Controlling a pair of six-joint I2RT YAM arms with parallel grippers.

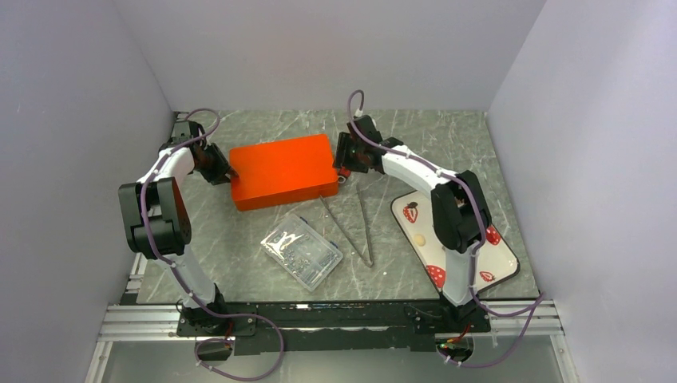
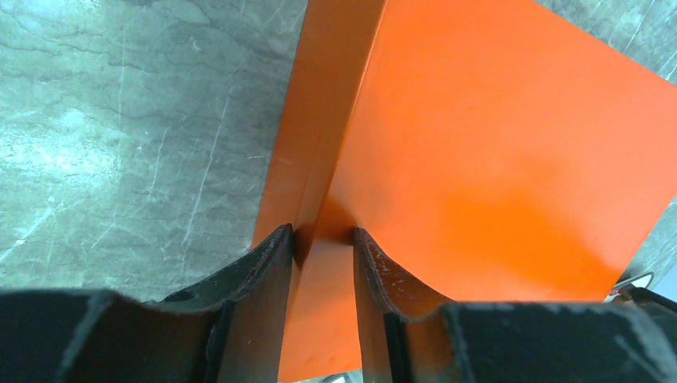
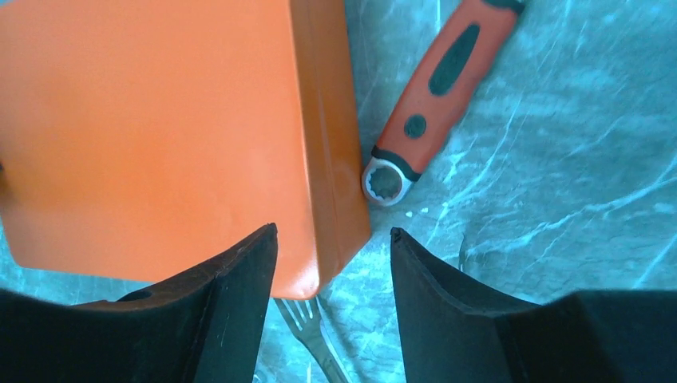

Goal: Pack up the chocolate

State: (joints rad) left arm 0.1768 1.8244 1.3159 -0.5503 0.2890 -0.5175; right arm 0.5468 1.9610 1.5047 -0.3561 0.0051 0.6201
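Item: chocolate point(image 1: 421, 238). One cream bite-size piece is in view, lying on the strawberry-print plate point(image 1: 499, 259) at 4 o'clock on the counter point(image 1: 447, 144). Any further pieces are hidden behind the right arm or too small to tell. Handling, by judgement: very light, rigid but easily marked or crushed, smooth and apt to roll or slip. Take it across its widest sides with a gentle, shallow pinch, low to the plate. Orange box point(image 1: 281, 171): appears closed, toward 11 o'clock of counter centre, well apart from the plate. Left end effector point(image 2: 323, 239): clenched on the box's edge at its 9 o'clock end, the orange rim nipped between the fingers. Right end effector point(image 3: 334, 233): released, fingers spread astride the box's corner at the 3 o'clock end, gripping nothing. Clear plastic tray point(image 1: 302, 250): at 6 o'clock of the box. Fork point(image 3: 307, 323) and wrench point(image 3: 435, 88): on the counter just beside that same corner. Step in hand, by judgement: opening the box, with packing apparently not begun.
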